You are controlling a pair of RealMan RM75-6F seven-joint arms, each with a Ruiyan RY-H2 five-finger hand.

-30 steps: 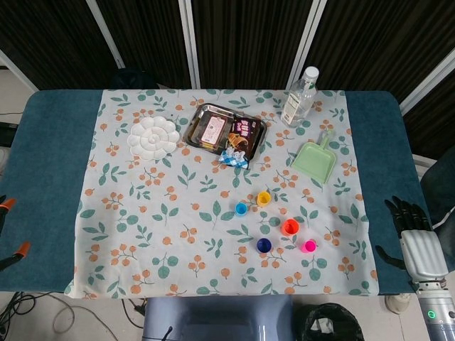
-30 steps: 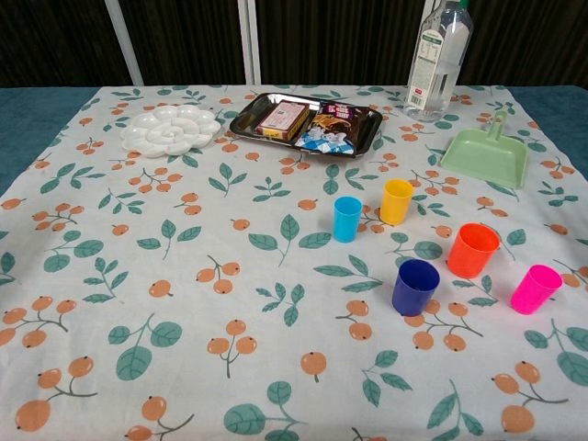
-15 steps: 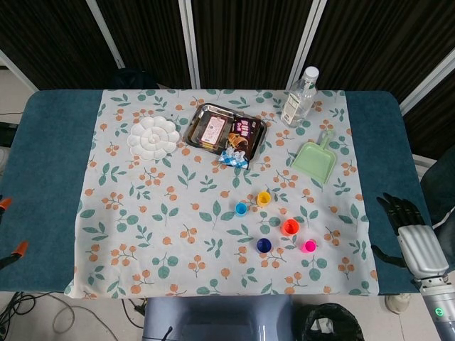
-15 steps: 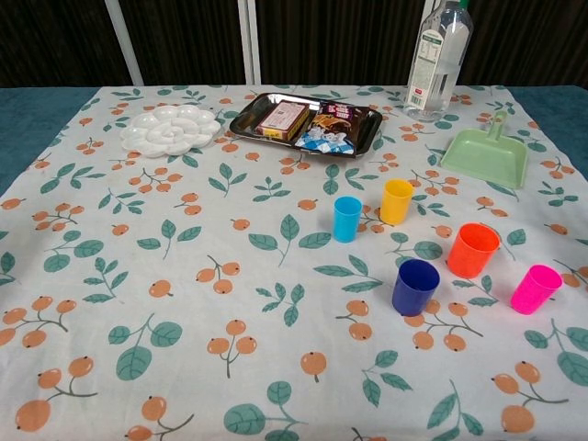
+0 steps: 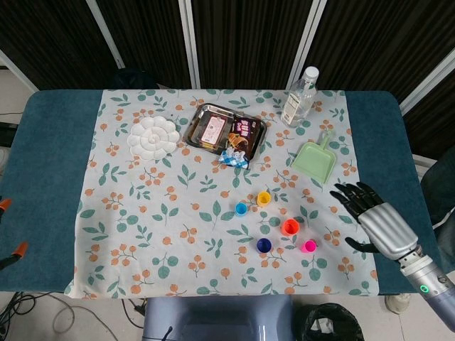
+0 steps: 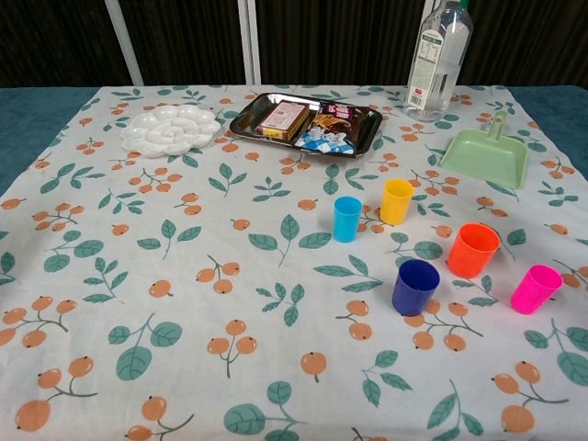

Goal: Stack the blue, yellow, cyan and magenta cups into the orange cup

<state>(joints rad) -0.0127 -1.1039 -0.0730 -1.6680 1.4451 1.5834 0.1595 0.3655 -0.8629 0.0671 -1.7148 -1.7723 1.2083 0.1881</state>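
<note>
An orange cup (image 5: 290, 227) stands upright and empty on a floral tablecloth (image 5: 156, 213), toward the table's right side. Four other cups stand apart around it, all upright, none stacked. The magenta cup (image 5: 308, 246) is near it at about 4 o'clock, the blue cup (image 5: 264, 245) near at about 8 o'clock, the yellow cup (image 5: 264, 198) at about 11 o'clock, and the cyan cup (image 5: 241, 209) just beside the yellow one, at about 10 o'clock from the orange cup. The right hand (image 5: 371, 215) hovers at the cloth's right edge, at about 3 o'clock from the orange cup and well apart from it, its dark fingers spread wide and holding nothing. The left hand is just visible at the far left edge of the head view. Farther back, a green dustpan (image 5: 314, 160) lies at 1 o'clock, a clear bottle (image 5: 299, 96) stands beyond it, a metal tray (image 5: 225, 131) holding snack packets sits at 11 o'clock, and a white paint palette (image 5: 153, 137) lies left of the tray.
</note>
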